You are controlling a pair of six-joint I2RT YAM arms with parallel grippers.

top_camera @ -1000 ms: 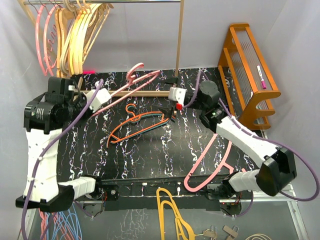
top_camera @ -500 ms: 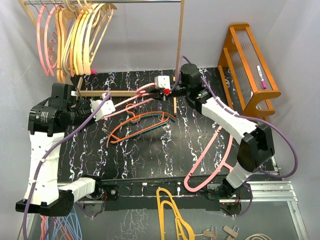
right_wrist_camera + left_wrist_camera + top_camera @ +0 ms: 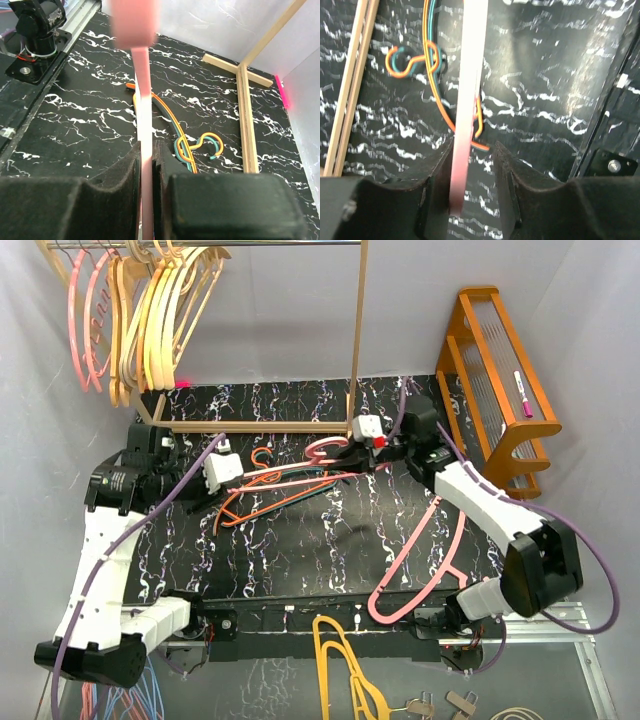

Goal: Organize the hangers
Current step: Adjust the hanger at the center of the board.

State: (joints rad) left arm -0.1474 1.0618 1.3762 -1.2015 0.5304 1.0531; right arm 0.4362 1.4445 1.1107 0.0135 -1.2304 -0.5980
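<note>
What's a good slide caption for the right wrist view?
Right gripper clamped on pink hanger over orange and teal hangers.

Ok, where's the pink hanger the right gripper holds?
Top view, centre: the pink hanger spans from left gripper to right gripper, over the orange and teal hangers, near the wooden rack base.

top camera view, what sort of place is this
Likely a robot test bench staged as a closet: black marble-patterned mat, light wooden clothes rack hung with pink and tan hangers, white robot arms.
</note>
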